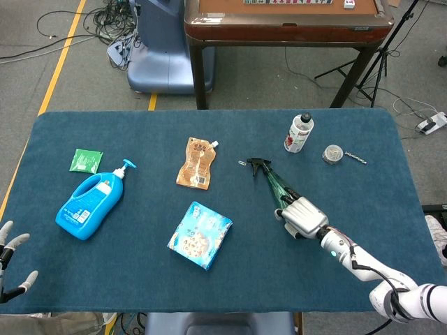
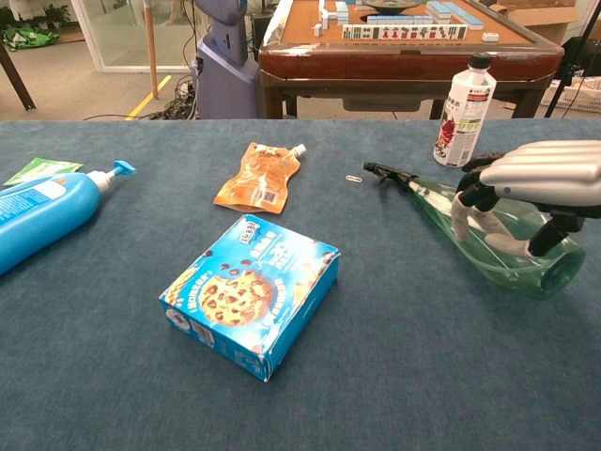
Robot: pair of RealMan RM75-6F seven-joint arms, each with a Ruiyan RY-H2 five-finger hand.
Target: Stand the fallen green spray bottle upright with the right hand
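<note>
— So where is the green spray bottle [image 2: 488, 246] found, and how is it lying?

— It is seen on its side on the blue table [image 1: 209, 279], toward the robot's right. Its black trigger head [image 1: 257, 165] is pointed away, toward the orange pouch [image 1: 196, 162], and its wide base is turned toward the near right edge.

— And the right hand [image 2: 526, 193]?

— It is laid over the fat part of the bottle, near the base. In the chest view the fingers [image 2: 462, 211] are curled down around the far flank while the thumb is tucked against the near side, so the body appears to be gripped rather than merely touched. That low grip is probably chosen because the base has to be swung down onto the cloth; the neck is too slim and the trigger too awkward to be levered from.

— Is the bottle lifted yet?

— It cannot be told for certain; the nozzle seems to be resting on or just above the table.

— What about the left hand [image 1: 10, 239]?

— It is kept at the near left corner with fingers spread and nothing held, well apart from the blue pump bottle [image 1: 91, 197]. The cookie box [image 1: 200, 234] and the white bottle [image 1: 299, 132] are left clear of the swing.
</note>
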